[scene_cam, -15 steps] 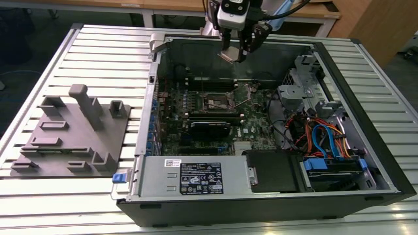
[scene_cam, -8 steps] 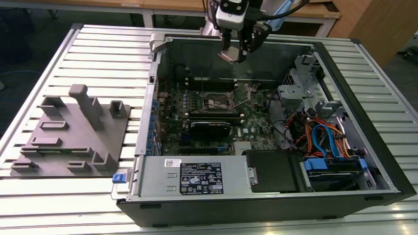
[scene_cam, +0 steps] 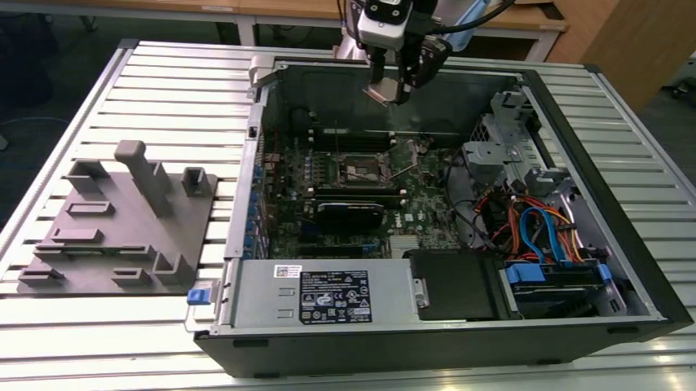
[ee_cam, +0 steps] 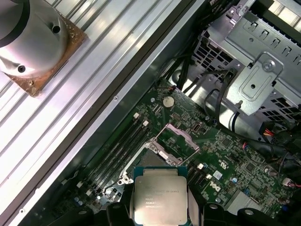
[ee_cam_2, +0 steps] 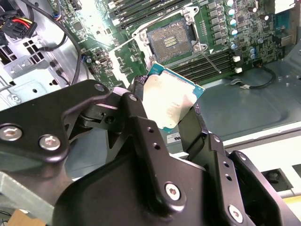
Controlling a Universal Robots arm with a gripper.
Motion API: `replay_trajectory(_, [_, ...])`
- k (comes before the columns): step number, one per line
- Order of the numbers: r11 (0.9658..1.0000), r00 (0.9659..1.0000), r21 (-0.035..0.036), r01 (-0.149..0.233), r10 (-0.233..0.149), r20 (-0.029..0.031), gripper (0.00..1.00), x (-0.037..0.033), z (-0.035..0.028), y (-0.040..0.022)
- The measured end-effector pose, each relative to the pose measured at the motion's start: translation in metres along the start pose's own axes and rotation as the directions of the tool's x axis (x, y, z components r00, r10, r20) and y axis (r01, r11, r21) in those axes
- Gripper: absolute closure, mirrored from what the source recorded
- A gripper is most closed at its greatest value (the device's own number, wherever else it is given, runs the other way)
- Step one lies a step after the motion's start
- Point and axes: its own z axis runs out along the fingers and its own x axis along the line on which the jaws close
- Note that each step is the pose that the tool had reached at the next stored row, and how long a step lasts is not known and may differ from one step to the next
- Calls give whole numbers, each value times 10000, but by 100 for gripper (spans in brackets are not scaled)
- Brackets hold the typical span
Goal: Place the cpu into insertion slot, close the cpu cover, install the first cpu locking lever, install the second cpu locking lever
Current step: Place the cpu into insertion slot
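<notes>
**Chip held over the open case, socket bare below**

The gripper [scene_cam: 383, 91] hangs above the far wall of the computer case [scene_cam: 435, 346]. Its two black fingers [ee_cam_2: 136, 96] are about half open on opposite edges of the cpu [ee_cam_2: 171, 101], which is clear of the board. In the exterior view the chip is only a small pale tile at the fingertips. In the second wrist view one corner of it is hidden behind a finger. In the first wrist view the cpu [ee_cam: 160, 197] covers the near part of the insertion slot [ee_cam: 156, 159].

The insertion slot [ee_cam_2: 170, 41] lies uncovered, its contact field showing inside the silvery rim. The cpu cover [ee_cam: 180, 135] appears swung back from the socket, though its exact angle is hard to judge. Thin wire levers near the socket are too fine to follow.

A round metal base [ee_cam: 33, 42] is cut off by the edge of the first wrist view. Cables [scene_cam: 533, 228] crowd the case on the exterior view's right.

Writing appears on the chip's metal top and on a white label [scene_cam: 335, 297] at the near end of the case; neither can be read. A grey fixture plate [scene_cam: 120, 236] lies on the slatted table [scene_cam: 109, 346].
</notes>
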Motion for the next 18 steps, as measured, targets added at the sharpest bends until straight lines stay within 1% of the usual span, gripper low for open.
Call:
replay_trajectory(13, [10000,10000,0,-27,27,3,46,1,1,-1])
replay_trajectory(18, [9999,9999,-3,-162,162,14,46,1,7,-2])
